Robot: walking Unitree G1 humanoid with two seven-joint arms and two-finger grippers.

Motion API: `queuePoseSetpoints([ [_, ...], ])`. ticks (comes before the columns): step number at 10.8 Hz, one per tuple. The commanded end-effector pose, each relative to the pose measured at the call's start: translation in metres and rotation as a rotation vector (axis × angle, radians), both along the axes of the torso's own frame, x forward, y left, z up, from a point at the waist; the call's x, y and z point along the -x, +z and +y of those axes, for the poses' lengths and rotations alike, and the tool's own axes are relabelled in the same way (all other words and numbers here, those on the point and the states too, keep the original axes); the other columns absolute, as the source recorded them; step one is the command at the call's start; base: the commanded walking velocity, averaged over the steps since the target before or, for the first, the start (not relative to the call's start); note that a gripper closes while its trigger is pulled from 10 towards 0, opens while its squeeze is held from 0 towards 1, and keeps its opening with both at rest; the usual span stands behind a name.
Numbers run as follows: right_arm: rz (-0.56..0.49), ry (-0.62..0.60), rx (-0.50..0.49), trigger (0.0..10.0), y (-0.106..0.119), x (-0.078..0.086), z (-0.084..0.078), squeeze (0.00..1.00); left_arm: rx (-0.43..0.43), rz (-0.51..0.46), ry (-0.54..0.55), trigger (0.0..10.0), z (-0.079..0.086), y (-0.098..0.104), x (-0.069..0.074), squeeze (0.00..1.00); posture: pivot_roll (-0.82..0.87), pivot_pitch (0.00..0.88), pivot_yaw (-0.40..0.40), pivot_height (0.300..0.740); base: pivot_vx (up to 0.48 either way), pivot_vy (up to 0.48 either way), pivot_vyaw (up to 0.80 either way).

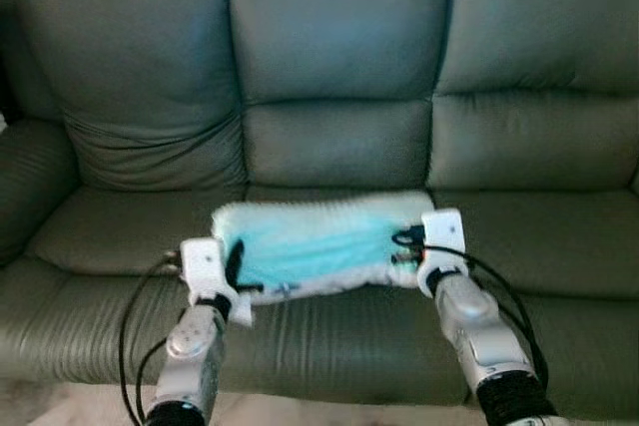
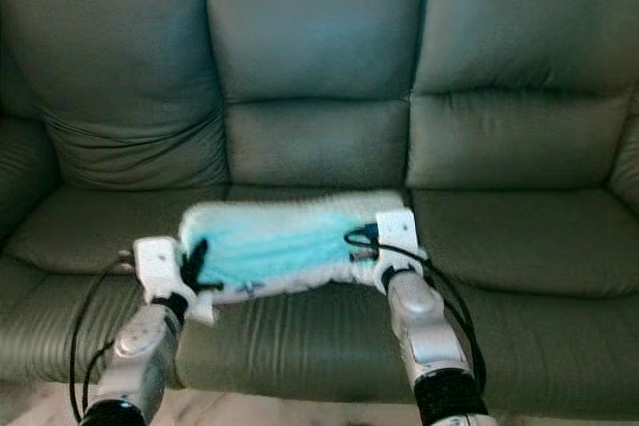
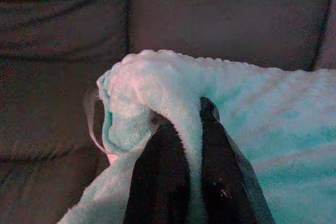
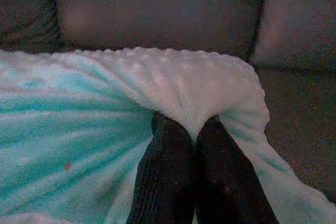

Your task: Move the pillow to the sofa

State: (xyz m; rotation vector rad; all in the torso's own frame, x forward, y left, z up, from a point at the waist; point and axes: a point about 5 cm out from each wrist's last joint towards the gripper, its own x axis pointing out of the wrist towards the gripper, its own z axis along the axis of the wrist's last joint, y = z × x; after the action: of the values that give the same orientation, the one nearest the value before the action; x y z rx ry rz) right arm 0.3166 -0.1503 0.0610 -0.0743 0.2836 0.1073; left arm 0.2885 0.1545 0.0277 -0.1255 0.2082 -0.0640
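Left eye view puts the pillow [image 1: 315,244] stretched between the two arms, out over the middle seat cushion of the green sofa [image 1: 339,77]; its underside does not rest on the seat yet but hangs well above it. The left hand [image 1: 232,268] pinches the pillow's left end, and in the left wrist view its two black fingers [image 3: 160,174] are pressed together on a fold of the fluffy cover. The right hand [image 1: 407,246] grips the right end the same way, its fingers [image 4: 165,174] closed on a bunched corner in the right wrist view. The step in hand looks like the set-down, so it would be done well by lowering both ends level and together until the seat carries the weight, and only then spreading the fingers, so neither corner drags or flips. Since the pillow hangs toward the near edge of the seat, pushing it a little farther, toward the backrest, before letting go should keep it from sliding off the front.
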Motion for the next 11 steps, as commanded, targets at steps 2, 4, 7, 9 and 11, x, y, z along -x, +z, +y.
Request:
queuePoseSetpoints([
  [2,-0.017,-0.004,0.015,10.0,-0.003,0.005,-0.002,0.0,-0.028,0.027,0.027,10.0,0.014,-0.01,0.007,0.0,-0.24,0.198,0.124,0.74,0.0,0.0,0.0],
  [4,-0.034,0.003,0.065,10.0,-0.01,0.017,-0.006,0.0,-0.06,0.049,0.017,10.0,0.016,-0.021,0.016,0.0,-0.25,0.239,0.141,0.74,0.0,0.0,0.0],
  [7,-0.044,-0.035,0.064,10.0,-0.006,0.01,-0.011,0.0,-0.058,0.043,-0.038,10.0,0.0,-0.013,-0.003,0.0,-0.26,0.287,0.152,0.74,0.0,0.0,0.0],
  [9,-0.064,-0.061,0.072,10.0,-0.001,0.007,-0.016,0.0,-0.049,0.042,-0.061,10.0,-0.012,-0.006,-0.016,0.0,-0.27,0.31,0.146,0.74,0.0,0.0,0.0],
  [11,-0.119,-0.066,0.1,10.0,0.006,0.007,-0.021,0.0,-0.041,0.02,-0.074,10.0,-0.021,0.004,-0.027,0.0,-0.28,0.329,0.144,0.74,0.0,0.0,0.0],
])
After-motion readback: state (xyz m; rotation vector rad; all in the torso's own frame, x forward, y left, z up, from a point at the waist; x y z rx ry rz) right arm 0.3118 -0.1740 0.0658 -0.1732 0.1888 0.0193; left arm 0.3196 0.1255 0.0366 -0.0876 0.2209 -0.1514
